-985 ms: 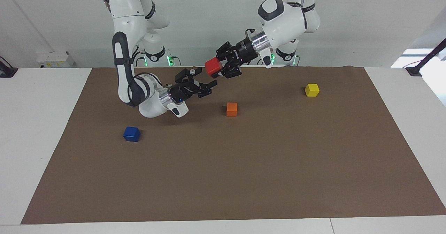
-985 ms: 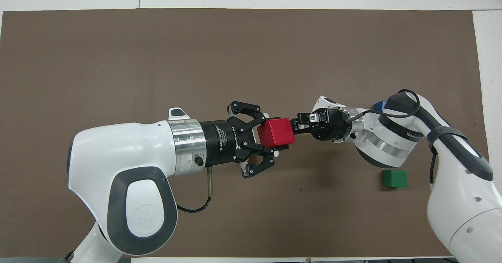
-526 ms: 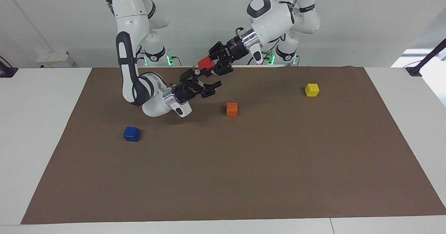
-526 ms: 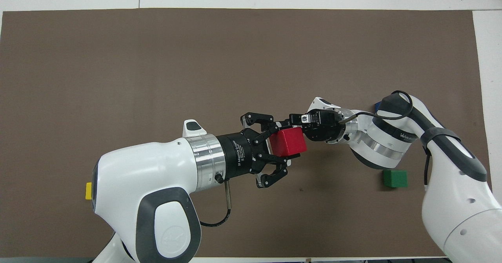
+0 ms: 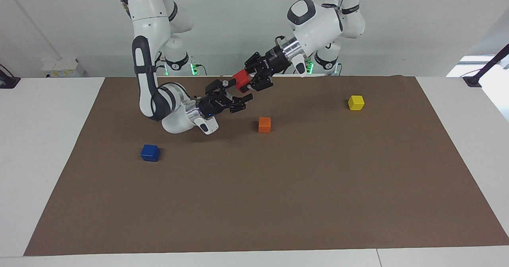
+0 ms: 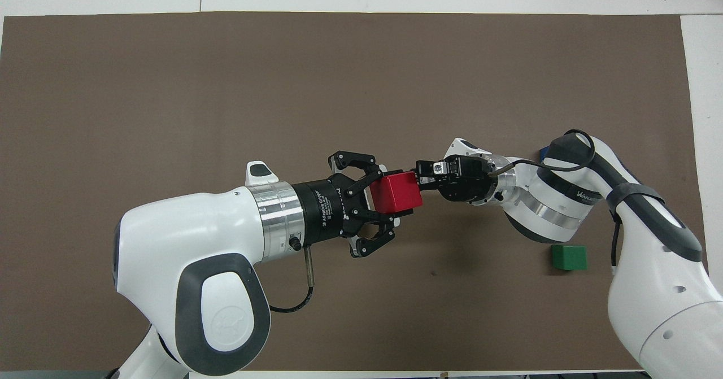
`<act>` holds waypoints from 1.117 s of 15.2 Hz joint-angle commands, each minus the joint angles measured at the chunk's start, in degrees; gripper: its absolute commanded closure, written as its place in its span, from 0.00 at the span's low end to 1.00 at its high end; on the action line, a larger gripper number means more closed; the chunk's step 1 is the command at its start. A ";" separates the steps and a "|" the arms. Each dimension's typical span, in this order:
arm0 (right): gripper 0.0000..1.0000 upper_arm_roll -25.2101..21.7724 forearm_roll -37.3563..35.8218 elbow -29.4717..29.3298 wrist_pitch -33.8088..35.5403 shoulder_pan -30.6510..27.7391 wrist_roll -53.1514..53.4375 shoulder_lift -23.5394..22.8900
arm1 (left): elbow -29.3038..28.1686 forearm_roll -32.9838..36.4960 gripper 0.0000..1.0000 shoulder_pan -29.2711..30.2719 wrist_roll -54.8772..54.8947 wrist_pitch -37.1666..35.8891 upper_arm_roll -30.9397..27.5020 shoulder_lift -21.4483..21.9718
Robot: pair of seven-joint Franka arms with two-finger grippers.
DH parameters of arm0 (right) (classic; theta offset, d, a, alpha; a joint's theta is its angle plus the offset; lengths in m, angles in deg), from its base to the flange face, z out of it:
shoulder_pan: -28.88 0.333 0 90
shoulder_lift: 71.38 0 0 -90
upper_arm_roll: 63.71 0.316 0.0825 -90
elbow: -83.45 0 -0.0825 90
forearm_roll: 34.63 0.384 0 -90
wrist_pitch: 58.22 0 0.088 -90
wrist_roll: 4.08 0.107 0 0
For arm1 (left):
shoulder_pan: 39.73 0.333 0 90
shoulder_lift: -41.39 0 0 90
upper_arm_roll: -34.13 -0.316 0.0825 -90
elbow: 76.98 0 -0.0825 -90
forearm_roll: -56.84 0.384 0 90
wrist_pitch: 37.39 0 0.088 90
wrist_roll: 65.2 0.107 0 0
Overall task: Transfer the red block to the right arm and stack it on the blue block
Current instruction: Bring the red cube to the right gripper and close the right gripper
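A: Why is the red block (image 5: 241, 79) up in the air, well away from the blue block (image 5: 150, 152)?

B: The left pincer (image 5: 254, 80) grips it tight, so the right pincer (image 5: 232, 93), spread wide, can take it.

1. white table (image 5: 51, 147) with a brown mat (image 5: 278, 195) covering most of it;
2. on the mat: blue block (image 5: 150, 152), orange cube (image 5: 264, 124), yellow cube (image 5: 356, 102), green cube (image 6: 569, 257) near the robots' edge
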 commanded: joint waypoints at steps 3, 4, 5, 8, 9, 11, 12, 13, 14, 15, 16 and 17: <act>0.01 0.20 1.21 -0.09 -1.45 0.17 -1.18 0.37 | 0.95 -0.67 1.00 1.14 1.75 -0.32 0.01 -0.74; 0.04 0.20 1.12 -0.09 -1.45 0.17 -1.35 0.37 | 1.83 -0.41 1.00 0.97 1.84 -0.05 0.01 -1.27; 0.11 0.20 1.12 -0.09 -1.53 0.17 -1.70 0.37 | 2.19 -0.14 1.00 0.62 1.84 0.21 0.01 -1.80; 0.29 0.12 1.03 -0.18 -1.97 0.17 -2.58 0.37 | 2.98 0.56 1.00 0.53 1.93 0.74 0.10 -2.24; 0.35 0.20 0.95 -0.18 -2.84 0.17 -3.02 0.45 | 3.68 0.56 1.00 0.44 1.93 0.74 0.10 -2.94; 0.72 0.20 0.95 -0.18 -3.38 0.17 -4.25 0.46 | 4.47 0.65 1.00 0.44 2.19 0.74 0.10 -3.73; 1.00 0.20 0.86 -0.18 -3.99 0.17 -3.73 0.46 | 4.56 0.56 1.00 0.44 2.28 0.74 0.10 -3.82; 1.00 0.12 0.60 -0.18 -4.87 0.17 -3.81 0.72 | 4.56 0.65 1.00 0.44 2.28 0.74 0.10 -3.82; 1.00 0.12 0.42 -0.27 -5.31 0.09 -3.81 0.72 | 4.56 0.65 1.00 0.44 2.28 0.65 0.19 -3.82; 1.00 0.12 0.42 -0.27 -5.58 0.08 -4.16 0.72 | 4.56 0.65 1.00 0.44 2.28 0.65 0.19 -3.82; 1.00 0.20 0.42 -0.27 -5.84 0.08 -4.08 0.72 | 4.56 0.65 1.00 0.44 2.28 0.65 0.19 -3.82; 1.00 0.12 0.42 -0.53 -5.84 0.08 -3.99 0.72 | 4.56 0.65 1.00 0.44 2.37 0.65 0.19 -3.82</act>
